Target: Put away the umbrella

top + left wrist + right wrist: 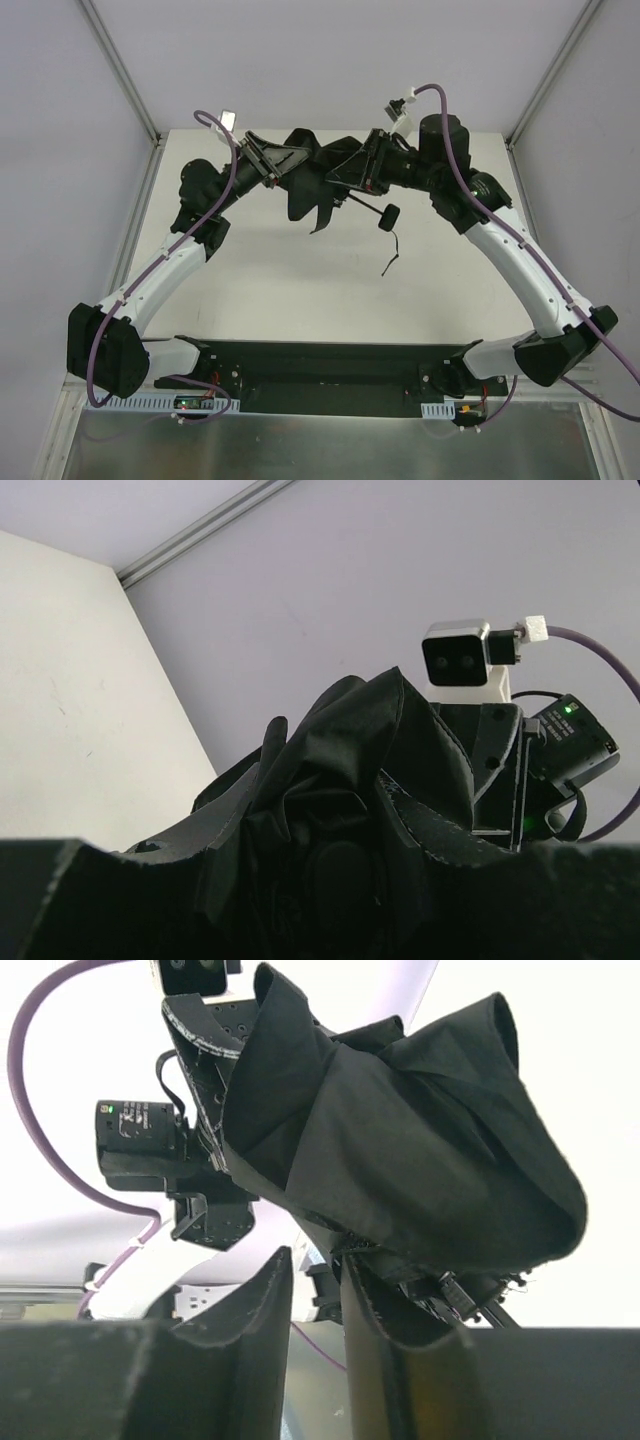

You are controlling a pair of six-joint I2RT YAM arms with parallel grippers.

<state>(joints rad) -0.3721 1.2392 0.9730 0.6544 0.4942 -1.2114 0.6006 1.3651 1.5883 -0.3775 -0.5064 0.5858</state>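
Observation:
The black umbrella (310, 178) hangs above the back of the table between both arms. Its shaft and small handle (388, 217) stick out to the right, and a cord dangles below. My left gripper (278, 160) is shut on the bunched canopy. In the left wrist view, fabric (340, 770) fills the space between the fingers of the left gripper (320, 815). My right gripper (352, 170) sits against the canopy's right side. In the right wrist view the right gripper (318, 1260) has its jaws close together with a narrow slit. The canopy (400, 1160) hem lies at one fingertip, and a pinch is not visible.
The white table (300, 290) lies below, with side rails along its left and right edges and grey walls around it. The black base plate (320, 365) spans the near edge. Purple cables (470, 190) loop off both wrists.

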